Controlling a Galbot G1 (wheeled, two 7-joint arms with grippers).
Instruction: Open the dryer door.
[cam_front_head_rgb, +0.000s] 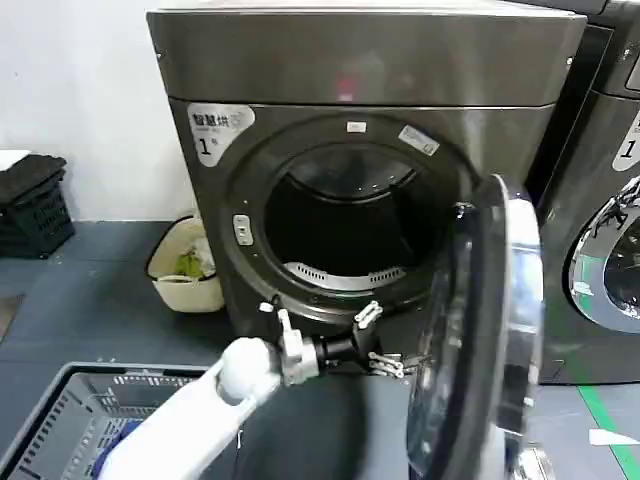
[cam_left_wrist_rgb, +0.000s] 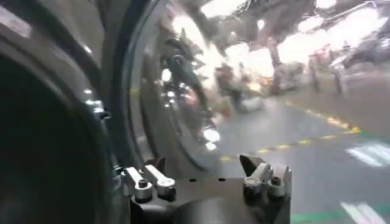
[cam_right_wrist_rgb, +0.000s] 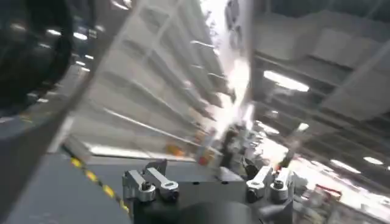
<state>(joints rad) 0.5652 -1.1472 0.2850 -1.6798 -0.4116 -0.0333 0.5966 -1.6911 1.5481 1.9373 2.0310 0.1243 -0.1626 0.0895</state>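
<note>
Before the dryer (cam_front_head_rgb: 360, 70), dryer door (cam_front_head_rgb: 500, 330) swung wide, left gripper (cam_front_head_rgb: 385, 340) jaws apart beside it, right gripper (cam_right_wrist_rgb: 207, 182) jaws apart.

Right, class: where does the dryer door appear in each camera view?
Head view: dryer door swung open at right, seen edge-on.
Left wrist view: its shiny rim curves ahead of the open left gripper.
Right wrist view: probably the mirror-like surface ahead; cannot be sure.
Shared landmark: the left gripper, beside the door's inner face.
</note>
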